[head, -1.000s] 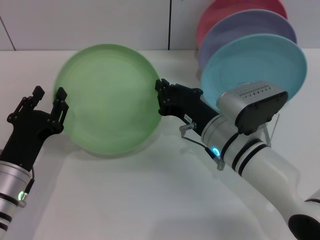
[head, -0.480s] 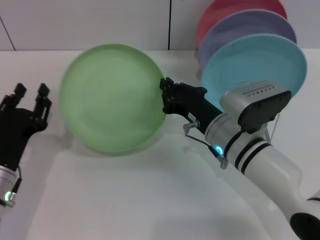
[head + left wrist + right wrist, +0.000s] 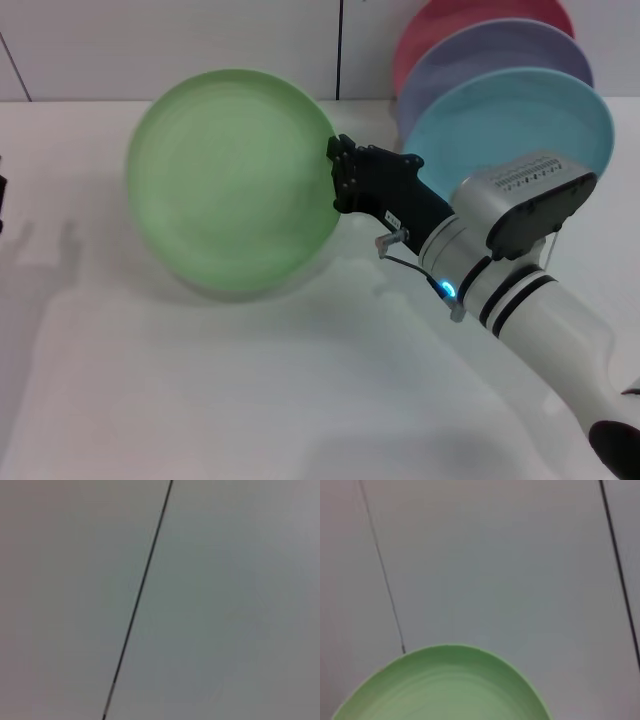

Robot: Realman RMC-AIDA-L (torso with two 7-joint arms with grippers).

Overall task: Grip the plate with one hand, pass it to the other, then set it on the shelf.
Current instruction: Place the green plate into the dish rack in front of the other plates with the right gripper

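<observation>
**Plate in right gripper only, left arm out of frame**

Going left to right in the head view: I see just a dark sliver of the left arm at the frame's left edge, so I can't tell that gripper's state. A second ago it sat open next to the plate's left rim; half a second ago it was already backing off. Left wrist view gives only a pale wall with a dark seam.

The plate (image 3: 235, 180) is held up on edge, off the white table (image 3: 200, 400), face toward me. It has shifted right and slightly up since the earlier frames. The right gripper (image 3: 343, 175) is clamped on its right rim, fingers closed on the edge. In the right wrist view I see the plate (image 3: 445, 687) below a seamed wall.

To the right, just behind the right arm, the turquoise plate (image 3: 505, 130), lavender plate (image 3: 470, 55) and a pink plate (image 3: 440, 22) stand upright. The shelf wire is mostly hidden. Open table left of and in front of the plate.
</observation>
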